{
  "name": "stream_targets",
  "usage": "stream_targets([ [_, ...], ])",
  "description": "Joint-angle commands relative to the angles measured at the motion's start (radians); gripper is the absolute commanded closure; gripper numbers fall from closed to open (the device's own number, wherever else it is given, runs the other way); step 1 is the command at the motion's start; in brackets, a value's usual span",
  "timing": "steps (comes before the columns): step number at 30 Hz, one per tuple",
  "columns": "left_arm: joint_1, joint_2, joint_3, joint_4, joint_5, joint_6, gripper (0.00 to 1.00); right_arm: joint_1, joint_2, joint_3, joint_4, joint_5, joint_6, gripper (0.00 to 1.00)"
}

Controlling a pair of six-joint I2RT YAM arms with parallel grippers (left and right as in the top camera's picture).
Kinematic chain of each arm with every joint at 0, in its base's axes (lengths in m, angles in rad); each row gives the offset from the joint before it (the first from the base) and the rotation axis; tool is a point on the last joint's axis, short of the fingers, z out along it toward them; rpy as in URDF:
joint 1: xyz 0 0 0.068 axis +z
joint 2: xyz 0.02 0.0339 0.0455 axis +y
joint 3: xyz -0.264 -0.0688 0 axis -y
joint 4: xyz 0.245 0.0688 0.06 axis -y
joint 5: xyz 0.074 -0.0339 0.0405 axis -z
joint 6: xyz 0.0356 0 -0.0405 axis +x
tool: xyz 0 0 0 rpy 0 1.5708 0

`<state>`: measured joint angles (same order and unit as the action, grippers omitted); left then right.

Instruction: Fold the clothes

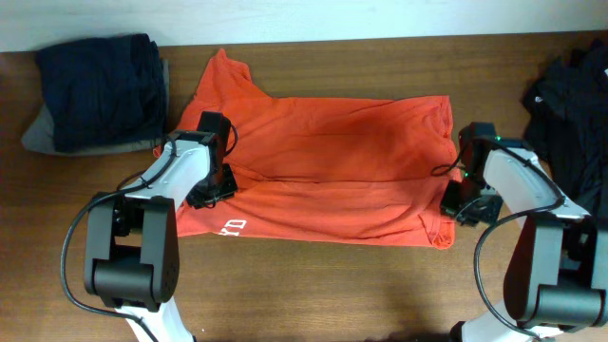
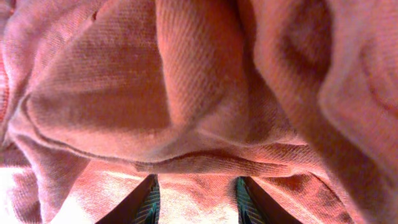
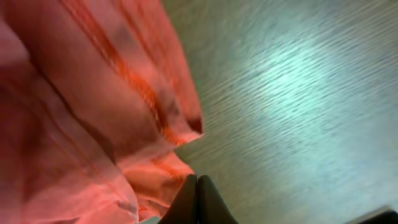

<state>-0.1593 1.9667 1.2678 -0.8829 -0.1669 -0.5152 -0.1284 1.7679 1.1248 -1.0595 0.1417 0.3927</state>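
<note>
As left end effector [image 2: 199,202] is part open over T-shirt [image 1: 332,142] — right [image 3: 196,182] closed

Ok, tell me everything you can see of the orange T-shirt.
The orange T-shirt is soft knit cloth, lying spread and wrinkled on the table, a sleeve pointing to the far left, white print near its front left edge, a crease across it. The left gripper has its parted fingers over the cloth; the shut right gripper is at its right hem.
</note>
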Motion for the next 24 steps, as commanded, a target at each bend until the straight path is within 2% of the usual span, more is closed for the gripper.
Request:
stream_targets([
  [1,0.018,0.034,-0.003,-0.020,-0.063,0.016,0.60,-0.003,0.004,0.038,-0.020,0.011,0.025,0.96],
  [3,0.018,0.034,0.003,-0.023,-0.063,0.016,0.60,-0.002,0.004,0.050,-0.021,-0.077,-0.003,0.96],
  [6,0.018,0.034,0.011,-0.023,-0.063,0.016,0.59,-0.002,0.004,0.053,0.006,-0.249,-0.157,0.96],
  [8,0.018,0.034,0.012,-0.022,-0.066,0.016,0.59,-0.002,0.004,0.052,0.008,-0.278,-0.193,0.93],
  [9,0.019,0.034,0.012,-0.022,-0.067,0.016,0.56,-0.002,0.004,0.051,0.006,-0.277,-0.200,0.87],
  [12,0.019,0.034,0.012,-0.022,-0.066,0.016,0.55,-0.003,0.006,0.051,0.005,-0.273,-0.210,0.64],
  [15,0.021,0.034,0.012,-0.022,-0.066,0.014,0.55,-0.003,0.006,0.051,0.008,-0.269,-0.210,0.48],
  [19,0.047,0.034,0.012,-0.025,-0.063,0.008,0.54,-0.003,0.006,0.039,0.018,-0.270,-0.210,0.45],
  [24,0.098,0.034,0.012,-0.027,-0.039,0.008,0.54,-0.003,0.006,-0.024,0.093,-0.296,-0.221,0.56],
])
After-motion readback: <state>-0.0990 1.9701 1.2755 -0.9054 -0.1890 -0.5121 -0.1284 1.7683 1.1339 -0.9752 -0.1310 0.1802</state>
